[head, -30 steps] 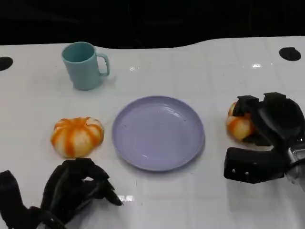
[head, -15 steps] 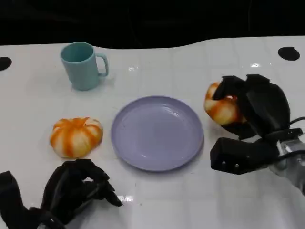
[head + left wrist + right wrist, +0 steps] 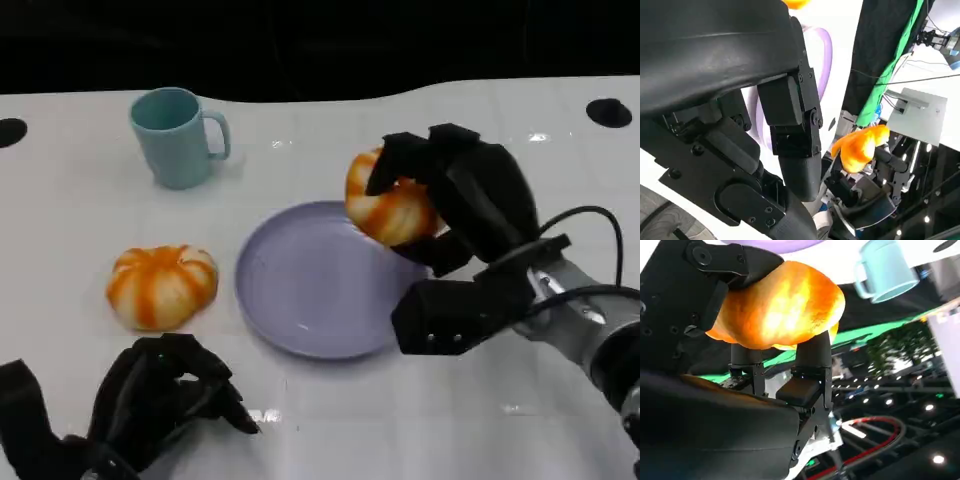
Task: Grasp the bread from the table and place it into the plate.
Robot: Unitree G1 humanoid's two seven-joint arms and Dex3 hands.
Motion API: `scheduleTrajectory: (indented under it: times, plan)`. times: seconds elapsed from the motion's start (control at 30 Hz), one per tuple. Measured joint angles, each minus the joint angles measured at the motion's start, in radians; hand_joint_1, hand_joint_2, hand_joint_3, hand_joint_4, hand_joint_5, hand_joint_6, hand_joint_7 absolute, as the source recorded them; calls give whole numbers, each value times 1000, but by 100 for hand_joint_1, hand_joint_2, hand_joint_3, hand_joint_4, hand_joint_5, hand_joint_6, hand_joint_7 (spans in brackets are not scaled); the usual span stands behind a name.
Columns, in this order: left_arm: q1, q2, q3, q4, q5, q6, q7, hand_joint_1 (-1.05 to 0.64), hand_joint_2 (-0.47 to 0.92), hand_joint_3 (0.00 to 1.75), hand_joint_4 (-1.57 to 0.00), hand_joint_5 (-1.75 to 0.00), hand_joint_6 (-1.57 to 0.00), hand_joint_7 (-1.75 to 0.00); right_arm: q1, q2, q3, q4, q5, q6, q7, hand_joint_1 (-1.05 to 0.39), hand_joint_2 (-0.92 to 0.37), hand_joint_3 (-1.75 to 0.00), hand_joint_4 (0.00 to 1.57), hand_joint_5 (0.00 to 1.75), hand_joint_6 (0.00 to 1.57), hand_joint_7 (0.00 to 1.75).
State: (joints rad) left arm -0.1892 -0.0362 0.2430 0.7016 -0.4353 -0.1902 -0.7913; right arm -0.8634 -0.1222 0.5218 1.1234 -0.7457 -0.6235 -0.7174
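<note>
Head view: the right hand (image 3: 450, 195) grips one orange-and-white bread (image 3: 388, 208), fingers wrapped over its top and far side. The bread is lifted off the table (image 3: 330, 420) and sits above the far right rim of the lavender plate (image 3: 310, 290); whether it touches the rim cannot be told. The silver right forearm (image 3: 590, 340) extends toward the lower right corner, with a black cable looping above it. A second bread (image 3: 160, 285) rests on the table just left of the plate, apart from it. A teal mug (image 3: 175, 135) stands upright at the far left, handle facing right, well apart from the plate. The left hand (image 3: 150, 405) rests low at the near left edge, fingers curled inward with nothing in them, near the second bread but not touching it.

Left wrist view: the left hand (image 3: 755, 130) occupies the foreground, its black fingers (image 3: 795, 135) bent and holding nothing. Beyond them a curved section of the plate (image 3: 825, 55) rim is visible, and further off the held bread (image 3: 860, 147) in the right hand (image 3: 875, 185).

Right wrist view: the bread (image 3: 782, 307) is clamped in the right hand (image 3: 740, 315), black fingers (image 3: 812, 365) pressing on its underside. The mug (image 3: 885, 270) and part of the plate (image 3: 775, 244) appear beyond it
</note>
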Motion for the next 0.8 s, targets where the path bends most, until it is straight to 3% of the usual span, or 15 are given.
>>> scheduleTrajectory:
  times: [0.23, 0.4, 0.57, 0.63, 0.77, 0.8]
  plan:
    - [1, -1, -3, -2, 0, 0, 7, -105, 60, 0, -157, -61, -157, -38, -24, 48, 13, 30, -6, 1, 96, -16, -33, -128, 99, 175, 83, 157]
    - [2, -2, -5, -4, 0, 0, 8, -105, 61, 0, -157, -61, -157, -38, -29, 70, 33, 55, -14, 26, 109, -14, -38, -118, 96, 175, 82, 159]
    - [3, -3, -6, -7, 0, 0, 8, -105, 60, 0, -157, -61, -157, -38, -29, 89, 36, 82, -6, 36, 177, -16, -46, -110, 87, 175, 85, 124]
    - [4, -3, -6, -7, 0, 0, 8, -105, 60, 0, -157, -60, -157, -38, -30, 92, 33, 92, 6, 43, 230, -16, -48, -97, 81, 169, 85, 106]
    - [4, -5, -5, -7, 0, 0, 8, -105, 60, 0, -157, -60, -157, -37, -30, 98, 7, 103, 51, 50, 333, -24, -72, -47, 65, 125, 75, 52]
    - [4, -6, -5, -7, 0, 0, 8, -105, 60, 0, -157, -60, -157, -37, -30, 99, -1, 103, 66, 51, 362, -29, -79, -32, 59, 102, 71, 38]
